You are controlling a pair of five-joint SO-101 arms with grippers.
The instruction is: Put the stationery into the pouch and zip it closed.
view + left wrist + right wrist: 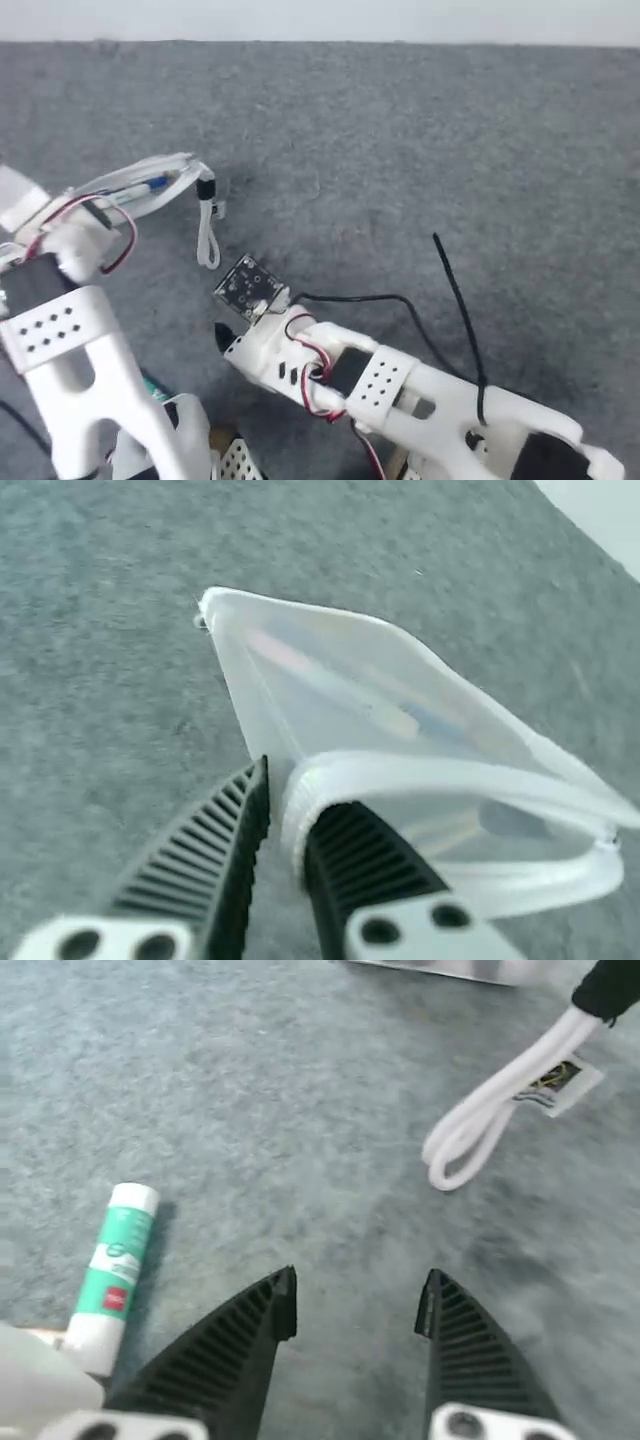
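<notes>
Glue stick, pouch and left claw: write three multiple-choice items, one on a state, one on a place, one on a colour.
1. The left claw is:
A. open and empty
B. shut on the clear pouch
C. shut on a pen

2. The glue stick lies:
A. inside the pouch
B. on top of the pouch
C. on the grey mat

3. The glue stick is:
A. green and white
B. blue
C. yellow

Answers:
1 B, the claw pinches the pouch's rim.
2 C, it lies flat on the mat, outside the pouch.
3 A, it has a green label between white ends.
</notes>
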